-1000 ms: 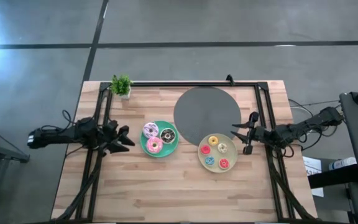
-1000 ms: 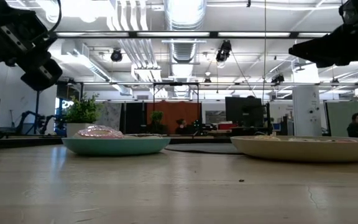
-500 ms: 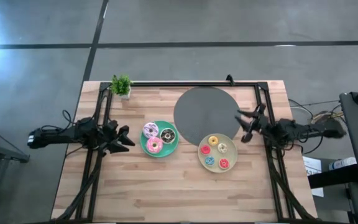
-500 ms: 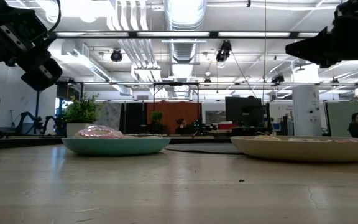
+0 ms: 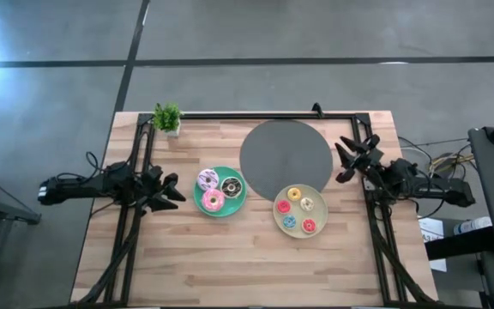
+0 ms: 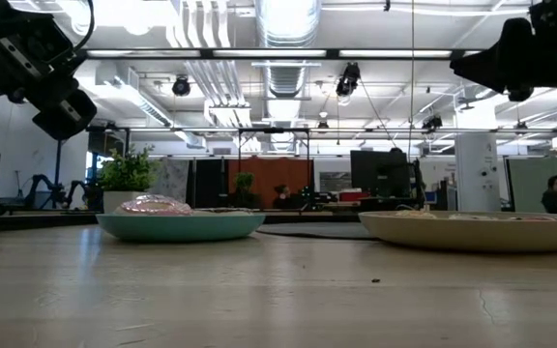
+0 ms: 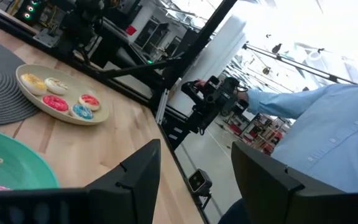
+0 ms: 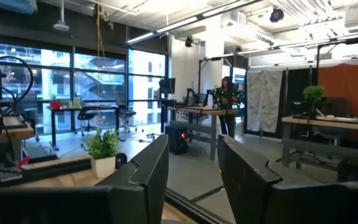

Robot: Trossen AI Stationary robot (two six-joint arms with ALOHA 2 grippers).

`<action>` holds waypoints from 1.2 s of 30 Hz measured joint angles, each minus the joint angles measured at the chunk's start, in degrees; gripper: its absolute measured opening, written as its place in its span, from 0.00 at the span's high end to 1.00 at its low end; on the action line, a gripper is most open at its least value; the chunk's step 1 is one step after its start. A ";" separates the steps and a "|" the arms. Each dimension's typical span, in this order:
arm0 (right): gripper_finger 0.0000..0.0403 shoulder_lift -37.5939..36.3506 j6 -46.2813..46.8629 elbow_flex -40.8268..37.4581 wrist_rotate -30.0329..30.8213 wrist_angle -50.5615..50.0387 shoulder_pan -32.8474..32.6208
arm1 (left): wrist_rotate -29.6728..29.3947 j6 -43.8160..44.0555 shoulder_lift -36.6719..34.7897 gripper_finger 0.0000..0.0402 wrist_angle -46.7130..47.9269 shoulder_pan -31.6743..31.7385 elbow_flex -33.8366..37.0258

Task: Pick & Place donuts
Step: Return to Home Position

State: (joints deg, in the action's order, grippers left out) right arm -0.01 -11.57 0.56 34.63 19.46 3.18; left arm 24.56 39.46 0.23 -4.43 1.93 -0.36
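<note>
1. The left gripper hangs at the left side of the counter, just beside the teal plate. Its jaws are apart and hold nothing.
2. The right gripper is at the right side, raised above the counter beside the round grey mat. Its jaws are also apart and empty.
3. Three larger donuts lie on the teal plate: a lilac-white sprinkled donut, a chocolate donut and a pink-iced donut.
4. Five small donuts lie on the pale-yellow plate, whose rim lies over the mat's edge: a yellow donut, a whitish donut, a pink donut, a blue donut and a red donut.
5. A small potted plant stands at the far left corner.
</note>
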 joint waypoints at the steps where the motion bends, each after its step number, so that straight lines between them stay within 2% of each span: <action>1: 0.68 0.00 0.00 0.00 0.00 0.06 0.00 | 0.01 0.00 0.01 0.57 -0.03 0.00 -0.02; 21: 0.68 0.00 0.15 0.00 -0.02 0.02 -1.03 | -0.02 0.00 0.07 0.57 -0.57 0.02 -0.20; 26: 0.68 0.00 9.67 0.00 -0.92 -0.20 -1.03 | -0.02 0.00 0.07 0.57 -0.61 0.02 -0.22; 28: 0.68 0.00 10.37 0.00 -6.01 -0.60 -1.03 | -0.02 0.00 0.07 0.57 -0.61 0.02 -0.22; 34: 0.68 0.00 4.24 0.00 -38.78 -3.56 -1.03 | -0.04 0.00 0.07 0.57 -0.66 0.02 -0.24; 36: 0.68 0.00 4.41 0.00 -43.78 -5.25 -1.03 | -0.04 0.00 0.07 0.57 -0.66 0.02 -0.24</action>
State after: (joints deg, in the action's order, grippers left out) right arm -0.01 -7.16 0.56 -9.15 14.21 2.15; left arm 24.51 39.46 0.30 -5.08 1.96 -0.60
